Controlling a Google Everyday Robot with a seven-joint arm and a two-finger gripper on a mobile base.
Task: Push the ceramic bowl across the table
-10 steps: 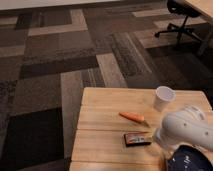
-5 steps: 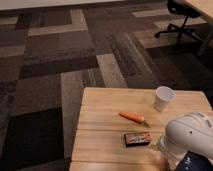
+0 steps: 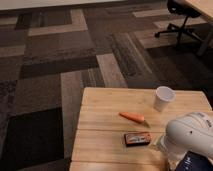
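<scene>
The ceramic bowl [image 3: 199, 164] shows only as a dark navy patch at the bottom right corner of the view, mostly covered by my arm and cut off by the frame edge. My white rounded arm housing [image 3: 192, 134] hangs over the near right part of the light wooden table [image 3: 102, 125]. The gripper [image 3: 172, 154] sits under that housing, well above the table, and is largely hidden.
A white cup [image 3: 164, 98] stands upright at the far right of the table. An orange carrot [image 3: 132, 117] lies mid-table, and a dark flat snack bar [image 3: 137, 138] lies nearer, just left of my arm. Patterned carpet lies beyond, with an office chair [image 3: 180, 15] far right.
My arm has moved toward the near right corner, covering more of the bowl. The cup, carrot and snack bar have not moved.
</scene>
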